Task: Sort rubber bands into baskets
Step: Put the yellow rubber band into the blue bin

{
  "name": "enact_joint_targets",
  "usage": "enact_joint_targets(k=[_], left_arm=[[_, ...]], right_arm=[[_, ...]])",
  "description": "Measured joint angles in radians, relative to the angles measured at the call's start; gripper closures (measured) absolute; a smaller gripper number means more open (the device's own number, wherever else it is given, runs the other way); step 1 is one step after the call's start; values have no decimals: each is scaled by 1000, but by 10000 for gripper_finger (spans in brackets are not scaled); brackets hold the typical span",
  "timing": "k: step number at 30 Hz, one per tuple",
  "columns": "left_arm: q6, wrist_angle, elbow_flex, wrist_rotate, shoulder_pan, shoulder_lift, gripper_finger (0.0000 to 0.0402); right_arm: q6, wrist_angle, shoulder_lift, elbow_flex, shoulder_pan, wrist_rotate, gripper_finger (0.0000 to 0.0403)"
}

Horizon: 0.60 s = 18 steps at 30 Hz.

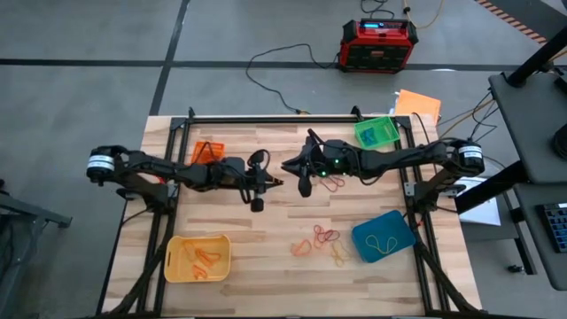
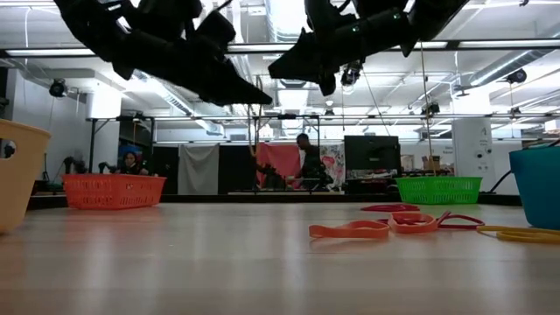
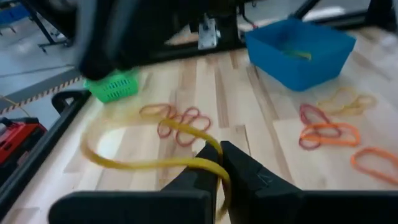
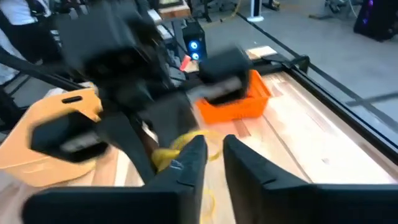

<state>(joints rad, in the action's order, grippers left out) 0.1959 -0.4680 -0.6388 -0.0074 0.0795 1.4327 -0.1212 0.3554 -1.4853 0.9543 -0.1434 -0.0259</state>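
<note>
My fingers were matt black plastic. The table was pale wood planking with a smooth, faintly shiny finish. The blue basket looked smooth plastic, the green basket latticed plastic. The yellow band looked rubbery.

No text, label or number is legible anywhere.

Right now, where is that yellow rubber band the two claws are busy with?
The yellow rubber band hangs above mid-table, pinched in the left claw, with the right claw facing it.
</note>
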Motion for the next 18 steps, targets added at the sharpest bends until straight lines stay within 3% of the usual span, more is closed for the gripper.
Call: enact_joint_targets(k=[10, 18], left_arm=[[-96, 14, 15, 2, 0, -162, 401], [-158, 17, 14, 2, 3, -226, 401]], right_arm=[[6, -158, 25, -13, -29, -27, 241], [138, 94, -116, -24, 7, -61, 193]])
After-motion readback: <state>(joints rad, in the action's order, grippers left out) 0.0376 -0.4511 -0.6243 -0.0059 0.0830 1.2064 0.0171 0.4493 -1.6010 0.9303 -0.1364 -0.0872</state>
